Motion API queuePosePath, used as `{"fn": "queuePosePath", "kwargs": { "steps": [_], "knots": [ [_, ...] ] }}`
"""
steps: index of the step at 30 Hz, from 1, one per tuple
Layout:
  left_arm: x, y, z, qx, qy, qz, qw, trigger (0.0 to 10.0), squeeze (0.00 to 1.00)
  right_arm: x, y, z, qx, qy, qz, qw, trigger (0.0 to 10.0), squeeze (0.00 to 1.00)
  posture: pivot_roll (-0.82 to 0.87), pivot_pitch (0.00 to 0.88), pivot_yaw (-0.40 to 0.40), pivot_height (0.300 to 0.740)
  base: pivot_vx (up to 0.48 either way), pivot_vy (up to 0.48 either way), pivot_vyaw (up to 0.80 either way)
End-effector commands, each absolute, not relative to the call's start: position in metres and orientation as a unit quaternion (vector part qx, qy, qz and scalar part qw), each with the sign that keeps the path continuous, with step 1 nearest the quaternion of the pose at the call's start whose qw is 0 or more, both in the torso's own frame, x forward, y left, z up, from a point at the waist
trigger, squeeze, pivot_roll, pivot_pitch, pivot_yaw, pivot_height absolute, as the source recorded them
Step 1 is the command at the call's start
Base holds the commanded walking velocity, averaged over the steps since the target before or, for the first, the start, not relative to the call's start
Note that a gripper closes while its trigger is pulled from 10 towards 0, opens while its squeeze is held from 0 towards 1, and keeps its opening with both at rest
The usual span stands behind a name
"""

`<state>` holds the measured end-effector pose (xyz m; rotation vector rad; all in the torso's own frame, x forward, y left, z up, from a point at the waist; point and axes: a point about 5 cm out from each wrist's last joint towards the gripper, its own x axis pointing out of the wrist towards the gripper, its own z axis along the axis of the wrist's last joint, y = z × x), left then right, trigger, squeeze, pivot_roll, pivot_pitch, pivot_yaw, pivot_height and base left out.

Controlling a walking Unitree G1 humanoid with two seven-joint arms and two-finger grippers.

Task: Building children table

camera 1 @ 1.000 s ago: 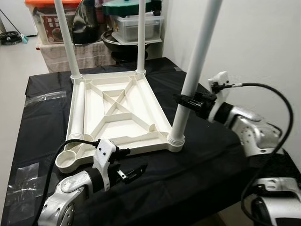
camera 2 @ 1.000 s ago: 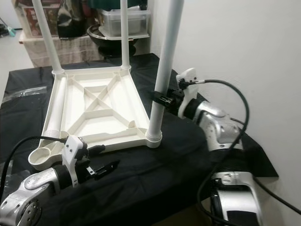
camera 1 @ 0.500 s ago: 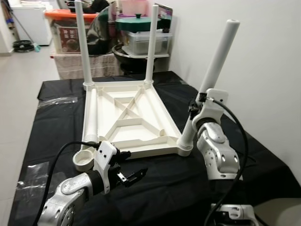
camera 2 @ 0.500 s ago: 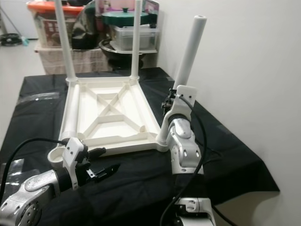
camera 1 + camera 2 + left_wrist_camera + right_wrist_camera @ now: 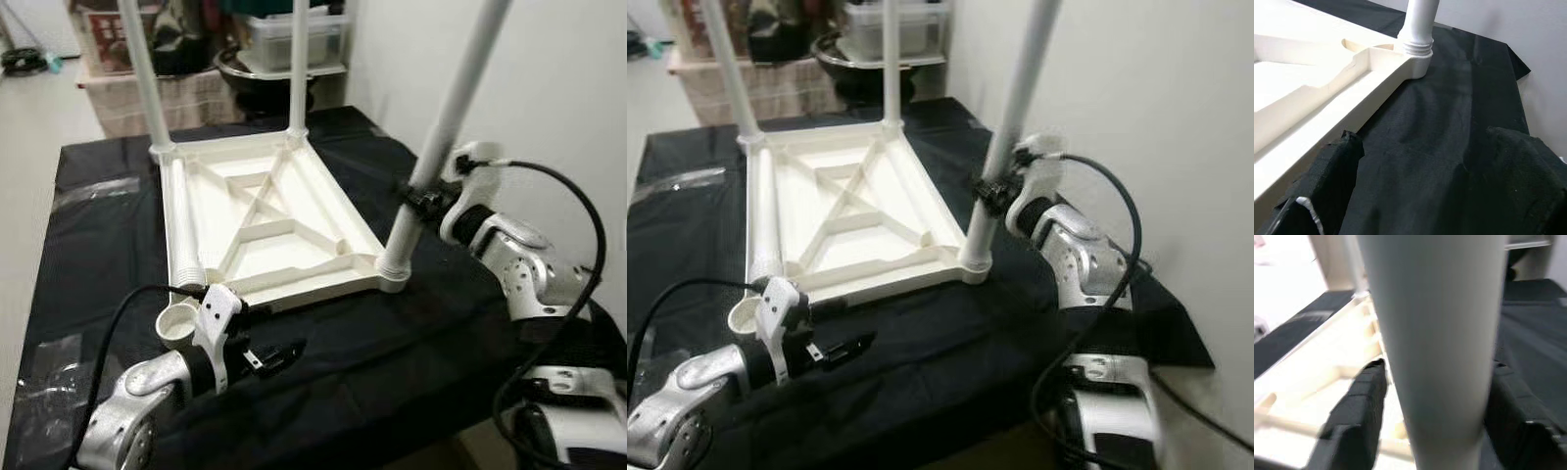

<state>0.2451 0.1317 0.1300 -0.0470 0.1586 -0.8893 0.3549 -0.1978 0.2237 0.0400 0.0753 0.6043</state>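
Observation:
The white children's tabletop (image 5: 323, 286) lies upside down on a black cloth. Two legs stand in its far corners (image 5: 147, 78), (image 5: 297, 69). A third white leg (image 5: 446, 117) stands in the near right corner socket, leaning slightly right. My right gripper (image 5: 416, 196) is shut on this leg a little above the socket, and the wrist view shows the black fingers (image 5: 1359, 411) on both sides of it. A loose leg (image 5: 182, 225) lies along the tabletop's left side. The near left socket (image 5: 178, 321) holds nothing. My left gripper (image 5: 266, 338) hovers open over the cloth beside the tabletop's near edge (image 5: 1327, 103).
Clear plastic bags (image 5: 93, 191) lie on the cloth at the left. Storage boxes and a dark bowl (image 5: 284, 39) stand behind the table. A white wall runs close along the right side. The cloth's front edge runs beneath my right arm.
The camera has tilted down and shifted. My right elbow has swung out to the right while its gripper stays on the leg. The left gripper has kept its place.

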Motion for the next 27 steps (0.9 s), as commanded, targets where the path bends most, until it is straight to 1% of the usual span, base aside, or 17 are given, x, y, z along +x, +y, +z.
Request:
{"fn": "queuePosePath", "kwargs": {
  "steps": [1, 2, 9, 10, 11, 12, 13, 14, 15, 17, 19, 20, 22, 23, 24, 25, 27],
  "knots": [
    [0.245, 0.13, 0.13, -0.022, 0.076, -0.433, 0.898, 10.0, 0.0, 0.353, -0.187, 0.216, 0.011, 0.05, 0.336, 0.94, 5.0, 0.0, 0.07, 0.0, -0.059, 0.74, 0.0, 0.0, 0.0],
    [0.245, 0.131, 0.13, -0.022, 0.077, -0.433, 0.898, 10.0, 0.0, 0.353, -0.185, 0.215, 0.014, 0.048, 0.338, 0.94, 0.0, 0.0, 0.08, 0.0, -0.061, 0.74, 0.0, 0.0, 0.0],
    [0.243, 0.135, 0.13, -0.02, 0.079, -0.43, 0.899, 10.0, 0.0, 0.355, -0.179, 0.209, 0.042, 0.045, 0.343, 0.937, 0.0, 0.0, 0.09, 0.0, -0.066, 0.74, 0.0, 0.0, 0.0],
    [0.243, 0.136, 0.13, -0.019, 0.08, -0.429, 0.9, 10.0, 0.0, 0.36, -0.18, 0.204, 0.058, 0.044, 0.29, 0.954, 0.0, 0.0, 0.09, 0.0, -0.067, 0.74, 0.0, 0.0, 0.0],
    [0.243, 0.136, 0.13, -0.019, 0.08, -0.429, 0.9, 10.0, 0.0, 0.36, -0.18, 0.204, 0.058, 0.044, 0.29, 0.954, 0.0, 0.0, 0.09, 0.0, -0.067, 0.74, 0.0, 0.0, 0.0],
    [0.243, 0.137, 0.13, -0.019, 0.08, -0.428, 0.9, 10.0, 0.0, 0.367, -0.189, 0.193, 0.056, 0.074, 0.168, 0.981, 0.0, 0.0, 0.09, 0.0, -0.067, 0.74, 0.0, 0.0, 0.0],
    [0.243, 0.137, 0.13, -0.019, 0.08, -0.427, 0.901, 10.0, 0.0, 0.37, -0.195, 0.184, 0.05, 0.097, 0.08, 0.991, 0.0, 0.0, 0.09, 0.0, -0.067, 0.74, 0.0, 0.0, 0.0],
    [0.243, 0.137, 0.13, -0.019, 0.079, -0.427, 0.901, 10.0, 0.0, 0.368, -0.201, 0.175, 0.053, 0.111, -0.022, 0.992, 0.0, 0.0, 0.08, 0.0, -0.063, 0.74, 0.0, 0.0, 0.0],
    [0.243, 0.136, 0.13, -0.019, 0.079, -0.426, 0.901, 10.0, 0.0, 0.365, -0.205, 0.169, 0.056, 0.118, -0.081, 0.988, 0.0, 0.0, 0.08, 0.0, -0.063, 0.74, 0.0, 0.0, 0.0],
    [0.243, 0.136, 0.13, -0.02, 0.079, -0.426, 0.901, 10.0, 0.0, 0.363, -0.206, 0.166, 0.061, 0.119, -0.105, 0.985, 0.0, 0.0, 0.08, 0.0, -0.063, 0.74, 0.0, 0.0, 0.0],
    [0.244, 0.132, 0.13, -0.022, 0.078, -0.431, 0.899, 10.0, 0.0, 0.342, -0.188, 0.15, 0.079, 0.136, -0.164, 0.974, 0.0, 0.0, 0.08, 0.0, -0.064, 0.74, 0.0, 0.0, 0.0],
    [0.244, 0.132, 0.13, -0.022, 0.078, -0.431, 0.899, 10.0, 0.0, 0.342, -0.188, 0.15, 0.079, 0.136, -0.164, 0.974, 0.0, 0.0, 0.08, 0.0, -0.064, 0.74, 0.0, 0.0, 0.0],
    [0.244, 0.131, 0.13, -0.022, 0.078, -0.432, 0.898, 10.0, 0.0, 0.33, -0.164, 0.146, 0.095, 0.144, -0.15, 0.974, 0.0, 0.0, 0.08, 0.0, -0.061, 0.74, 0.0, 0.0, 0.0],
    [0.244, 0.131, 0.13, -0.022, 0.078, -0.432, 0.898, 10.0, 0.0, 0.33, -0.164, 0.146, 0.095, 0.144, -0.15, 0.974, 0.0, 0.0, 0.08, 0.0, -0.061, 0.74, 0.0, 0.0, 0.0],
    [0.245, 0.132, 0.13, -0.022, 0.078, -0.432, 0.898, 10.0, 0.0, 0.329, -0.154, 0.147, 0.1, 0.145, -0.126, 0.976, 7.5, 0.0, 0.08, 0.0, -0.06, 0.74, 0.0, 0.0, 0.0],
    [0.245, 0.132, 0.13, -0.021, 0.079, -0.433, 0.898, 10.0, 0.0, 0.331, -0.142, 0.158, 0.12, 0.115, -0.069, 0.984, 10.0, 1.0, 0.08, 0.0, -0.062, 0.74, 0.0, 0.0, 0.0],
    [0.245, 0.132, 0.13, -0.02, 0.079, -0.433, 0.898, 10.0, 0.0, 0.332, -0.141, 0.165, 0.121, 0.091, -0.052, 0.987, 10.0, 1.0, 0.08, 0.0, -0.062, 0.74, 0.0, 0.0, 0.0]
  ]
}}
